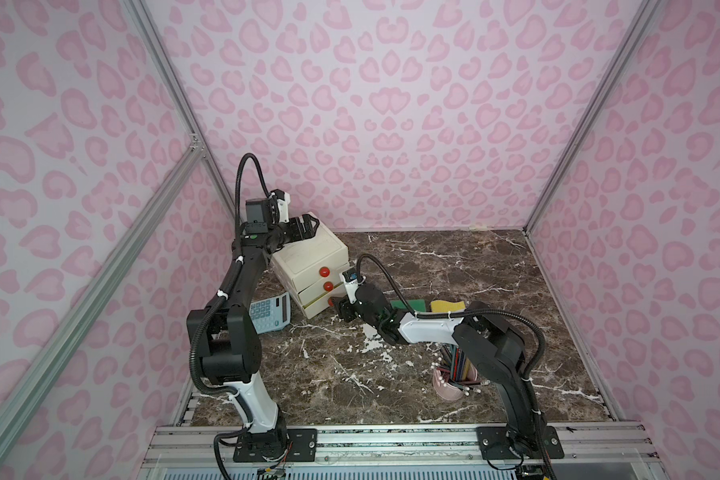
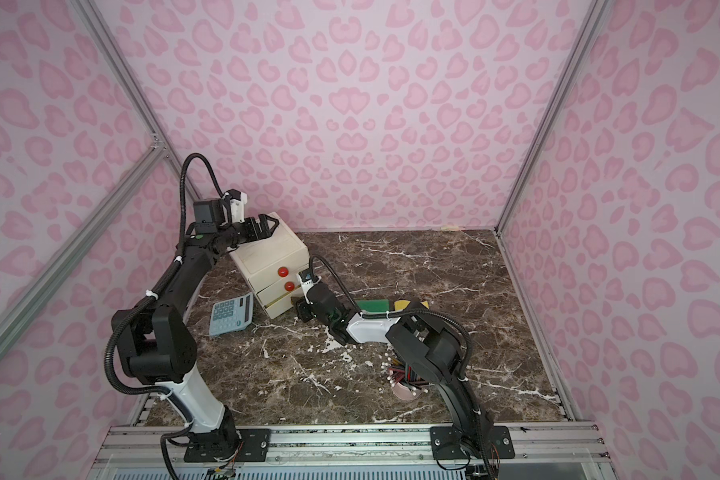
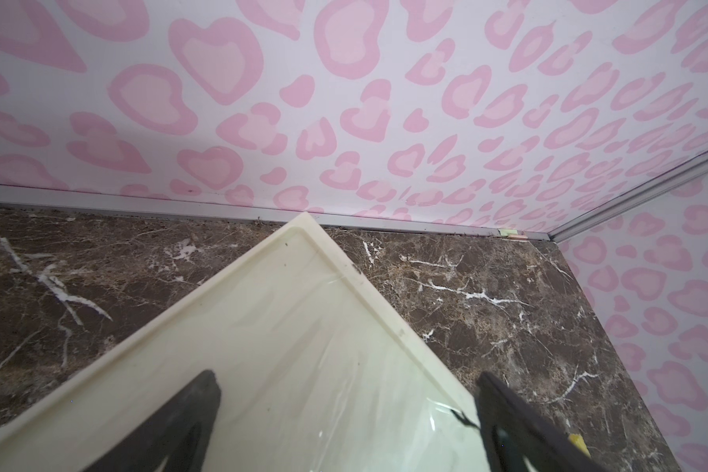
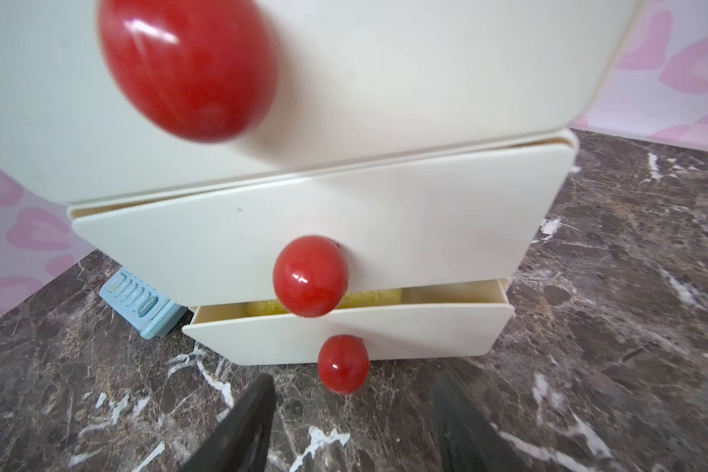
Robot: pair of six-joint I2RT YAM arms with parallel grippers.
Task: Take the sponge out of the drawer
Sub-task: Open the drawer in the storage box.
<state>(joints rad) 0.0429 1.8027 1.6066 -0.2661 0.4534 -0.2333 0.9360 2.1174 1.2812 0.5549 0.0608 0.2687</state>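
**Clerk:** Far left, what is listed?

**Checker:** One calculator [image 1: 269, 313], pale blue, is laid flat on the table [image 1: 474, 270], just beside the drawer unit [image 1: 312, 253].

**Clerk:** Drawer unit, contents?

**Checker:** One unit is entered, cream. It has three drawers, and three red knobs [image 4: 310, 276] are counted, one to each front. The bottom drawer [image 4: 385, 339] stands slightly ajar.

**Clerk:** Grippers?

**Checker:** Two are entered. The left gripper [image 3: 346, 375] is held over the unit's top, its jaws spread wide and nothing gripped. The right gripper [image 4: 352, 378] is held low, facing the bottom knob [image 4: 343, 363]. Its jaws are parted, and nothing is clasped between them.

**Clerk:** The sponge?

**Checker:** One sponge [image 4: 379, 297], yellow, is seen through the gap of the bottom drawer. It lies inside, behind the drawer front and past the knob from the right gripper, and it is not touched.

**Clerk:** Further right?

**Checker:** A green pad [image 1: 408, 304] and a yellow pad [image 1: 447, 306] lie on the table behind the right arm. Whether they are one item or two cannot be told. One pink cup [image 1: 447, 384] is entered, packed with pencils [image 1: 458, 361] too many to count.
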